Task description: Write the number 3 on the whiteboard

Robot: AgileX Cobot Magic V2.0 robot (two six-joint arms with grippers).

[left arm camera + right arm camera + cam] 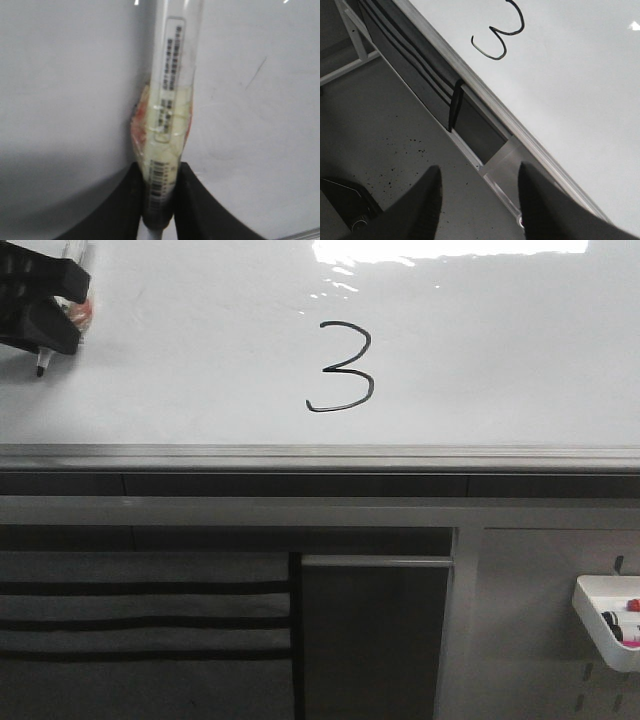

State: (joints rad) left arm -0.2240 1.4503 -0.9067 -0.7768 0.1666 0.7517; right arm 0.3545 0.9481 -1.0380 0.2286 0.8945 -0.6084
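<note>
A black hand-drawn number 3 (343,367) stands on the glossy whiteboard (500,350), near its middle; part of the digit also shows in the right wrist view as the number 3 (500,35). My left gripper (62,312) is at the board's upper left, well away from the digit, shut on a marker (170,110) wrapped in tape, with the black tip (40,370) pointing down. The right gripper (479,172) hangs open and empty in front of the board's lower rail, apart from it.
A grey metal rail (320,457) runs along the whiteboard's bottom edge. Below it are dark slotted panels (140,620) and a grey pegboard panel with a white tray (608,618) holding markers at the lower right. Glare (450,248) covers the board's top.
</note>
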